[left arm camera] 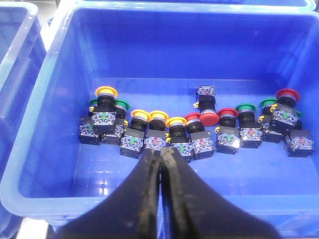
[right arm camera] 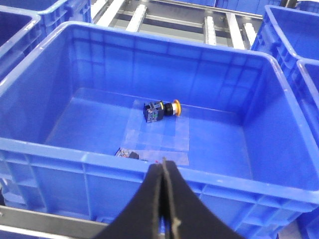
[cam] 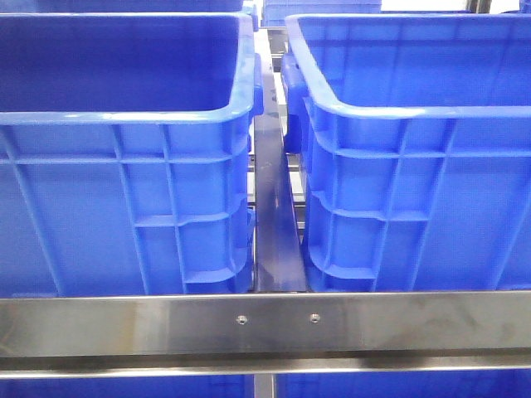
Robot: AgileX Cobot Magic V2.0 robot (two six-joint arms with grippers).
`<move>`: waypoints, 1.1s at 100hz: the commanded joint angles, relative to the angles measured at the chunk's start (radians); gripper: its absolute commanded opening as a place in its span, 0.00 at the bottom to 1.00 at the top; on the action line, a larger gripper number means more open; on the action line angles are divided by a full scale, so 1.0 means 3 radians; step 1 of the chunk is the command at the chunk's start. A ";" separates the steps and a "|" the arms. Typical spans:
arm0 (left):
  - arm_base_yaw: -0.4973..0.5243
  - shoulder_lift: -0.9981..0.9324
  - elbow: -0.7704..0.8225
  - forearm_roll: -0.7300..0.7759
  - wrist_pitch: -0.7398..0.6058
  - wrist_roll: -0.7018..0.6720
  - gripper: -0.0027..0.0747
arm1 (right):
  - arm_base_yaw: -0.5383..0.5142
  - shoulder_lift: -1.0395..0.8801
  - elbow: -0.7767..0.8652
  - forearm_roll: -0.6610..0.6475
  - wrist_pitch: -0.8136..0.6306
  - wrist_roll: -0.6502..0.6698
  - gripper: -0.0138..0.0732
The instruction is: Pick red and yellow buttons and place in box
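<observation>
Two blue bins side by side in the front view, left bin [cam: 124, 116] and right bin [cam: 415, 108], behind a steel rail [cam: 265, 323], neither arm visible there. Over the supply bin [left arm camera: 45, 149], in the left wrist view, hangs the left claw [left arm camera: 160, 159], fingers pressed together and holding nothing, probably parked above the stock before a pick. Below it, a loose row of push buttons: yellow-capped ones [left arm camera: 149, 117] toward one end and the middle, red ones [left arm camera: 208, 118] further along, green ones [left arm camera: 245, 107] mixed in and best left alone. Crowded and touching, so likely awkward to single out. Over the receiving box [right arm camera: 149, 164] waits the right claw [right arm camera: 163, 172], likewise closed and empty. Inside, one button with an orange-yellow cap [right arm camera: 162, 109] on its side on the floor, plus a small dark item [right arm camera: 127, 153] near the front wall, too hidden to name. Task barely begun, by the look of it.
</observation>
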 commanded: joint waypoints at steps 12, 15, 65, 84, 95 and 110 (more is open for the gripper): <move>0.0008 0.0013 -0.0081 0.0092 -0.0234 -0.0018 0.01 | 0.0003 -0.0035 0.0217 -0.0018 -0.0851 0.0004 0.08; 0.0008 0.0013 -0.0081 0.0092 -0.0234 -0.0018 0.01 | 0.0003 -0.0063 0.0303 -0.0018 -0.0986 0.0007 0.08; 0.0008 0.0020 -0.0081 0.0092 -0.0234 -0.0018 0.01 | 0.0197 -0.0380 0.1394 -0.0256 -0.2039 0.0213 0.08; 0.0008 0.0020 -0.0081 0.0092 -0.0234 -0.0018 0.01 | 0.0207 -0.0380 0.1726 -0.0256 -0.2553 0.0219 0.08; 0.0008 0.0020 -0.0081 0.0092 -0.0234 -0.0018 0.01 | 0.0207 -0.0380 0.1918 -0.0256 -0.2921 0.0264 0.08; 0.0008 0.0020 -0.0081 0.0092 -0.0234 -0.0018 0.01 | 0.0207 -0.0380 0.1915 -0.0256 -0.2922 0.0280 0.08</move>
